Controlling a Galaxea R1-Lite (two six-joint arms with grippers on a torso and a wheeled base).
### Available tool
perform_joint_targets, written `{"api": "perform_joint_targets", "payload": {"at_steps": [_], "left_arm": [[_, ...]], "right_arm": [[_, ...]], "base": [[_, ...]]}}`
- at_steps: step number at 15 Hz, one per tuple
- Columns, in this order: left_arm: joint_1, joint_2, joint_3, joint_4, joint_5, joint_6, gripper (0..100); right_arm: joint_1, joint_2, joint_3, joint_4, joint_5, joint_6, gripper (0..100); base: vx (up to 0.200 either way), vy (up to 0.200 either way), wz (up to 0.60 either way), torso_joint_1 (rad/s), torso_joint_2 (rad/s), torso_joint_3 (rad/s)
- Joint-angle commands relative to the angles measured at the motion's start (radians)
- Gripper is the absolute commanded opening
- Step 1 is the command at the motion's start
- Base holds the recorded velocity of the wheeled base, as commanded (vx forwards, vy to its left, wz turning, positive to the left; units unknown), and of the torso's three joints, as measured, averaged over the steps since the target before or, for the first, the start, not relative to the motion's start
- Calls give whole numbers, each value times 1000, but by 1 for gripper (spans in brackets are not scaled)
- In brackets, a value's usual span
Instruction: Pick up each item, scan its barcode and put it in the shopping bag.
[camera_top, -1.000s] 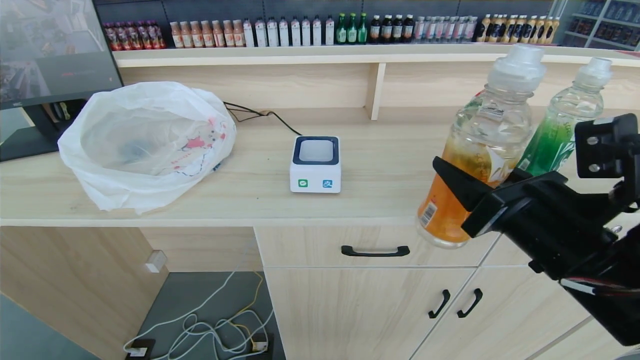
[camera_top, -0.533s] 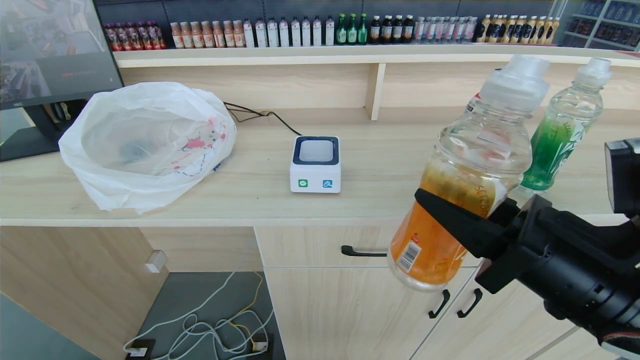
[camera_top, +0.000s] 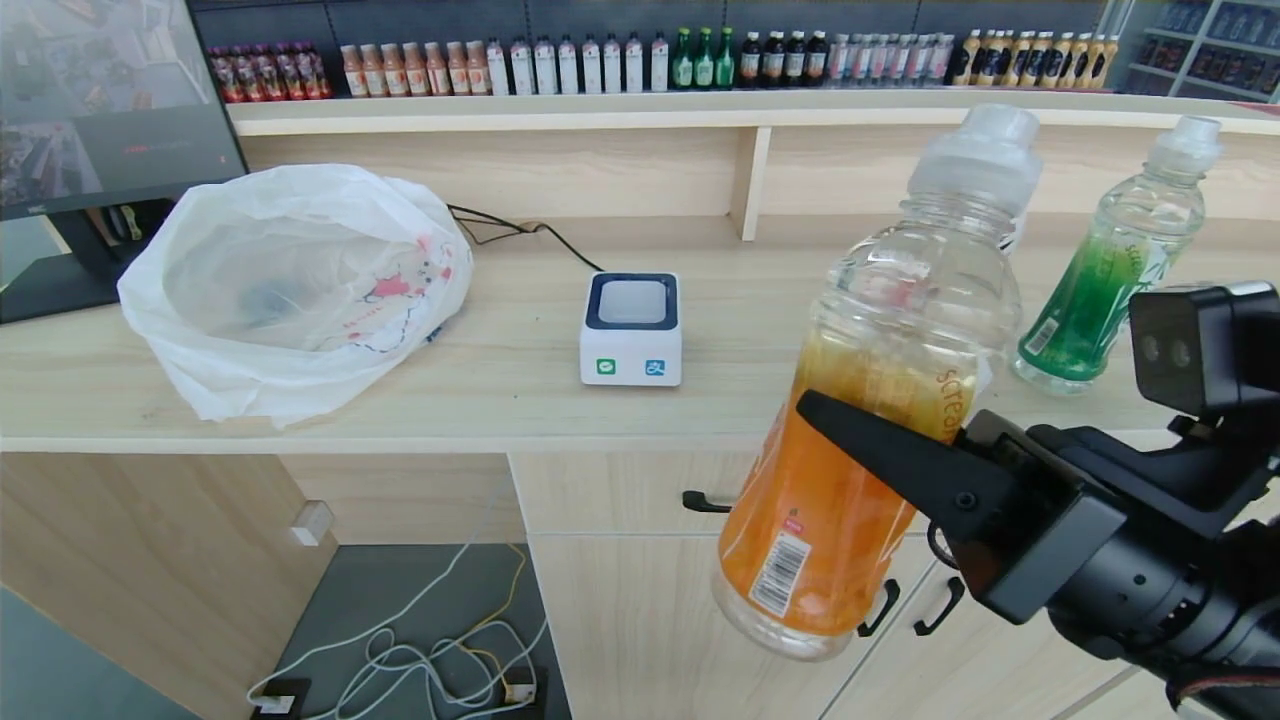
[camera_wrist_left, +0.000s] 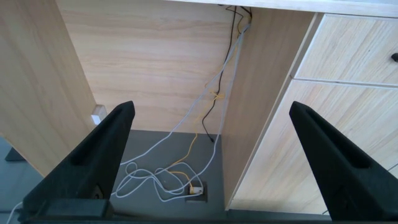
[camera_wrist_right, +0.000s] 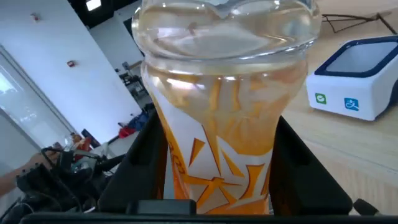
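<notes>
Head view, right claw (camera_top: 862, 425) clasping orange bottle (camera_top: 900, 300), far finger hidden

**Camera placement: one head view and two wrist views**

Head view: set high, facing forward and down across the wooden counter (camera_top: 500, 400) to the row of drinks (camera_top: 650, 60) behind. The floor cables (camera_top: 420, 650) lie near its lower edge. Left wrist view: set low, below countertop level, facing a wooden panel (camera_wrist_left: 155, 68) between the spread fingers of the left gripper (camera_wrist_left: 211, 106). It shares the floor cables and the drawer fronts (camera_wrist_left: 354, 81) with the head view. Right wrist view: held close against the orange bottle (camera_wrist_right: 224, 124), facing across the counter; the bottle and the white scanner (camera_wrist_right: 357, 87) beyond it also appear in the head view
</notes>
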Motion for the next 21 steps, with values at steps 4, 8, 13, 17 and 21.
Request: {"api": "perform_joint_targets", "payload": {"at_steps": [4,8,13,17,21], "left_arm": [[0,0,0,0,1,0,100],[0,0,0,0,-1,0,100],[0,0,0,0,-1,0,100],[0,0,0,0,-1,0,100],[0,0,0,0,-1,0,100]], "right_arm": [[9,97,-31,-45,37,211,0],[55,97,-94,-45,108,243,0],[68,123,-239,-45,136,286,0],[68,111,-245,-45,174,307,0],[68,117,-246,-45,174,307,0]], "base": [[0,0,0,0,0,0],[0,0,0,0,0,0],[0,0,0,0,0,0],[0,0,0,0,0,0],[0,0,0,0,0,0]]}}
